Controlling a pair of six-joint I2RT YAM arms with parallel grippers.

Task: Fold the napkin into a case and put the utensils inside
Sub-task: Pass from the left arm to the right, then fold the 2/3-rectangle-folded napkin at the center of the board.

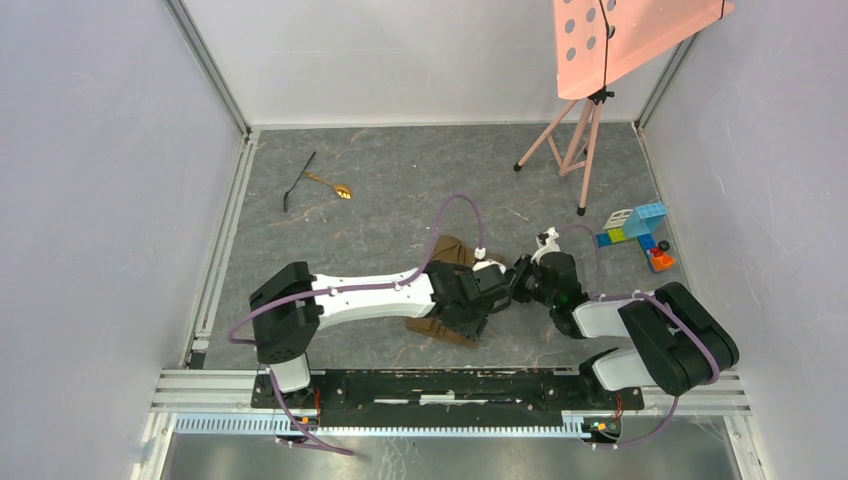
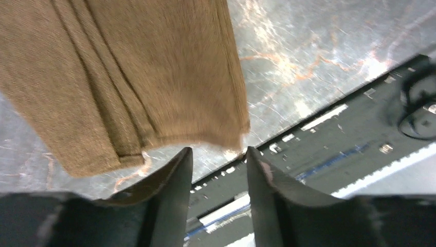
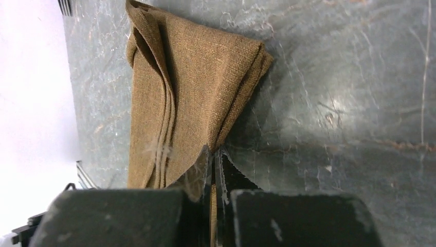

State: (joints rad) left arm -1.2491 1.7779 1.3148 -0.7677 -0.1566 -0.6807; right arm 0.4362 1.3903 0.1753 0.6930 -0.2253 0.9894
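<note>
The napkin (image 3: 190, 87) lies folded at the centre of the overhead view, with the utensils (image 1: 340, 189) at upper left. The right gripper (image 3: 213, 164) is clamped on its right edge; the left gripper (image 2: 218, 170) gapes partway, empty. The pinch perhaps catches only some layers, so a pull could spill the folds.

Napkin (image 3: 190, 92): brown woven cloth, matt, coarse, fuzzy edges. Table (image 3: 334, 103): grey marbled surface, smooth, faint sheen. Spoon (image 1: 332, 186), upper left: glossy gold metal.
</note>
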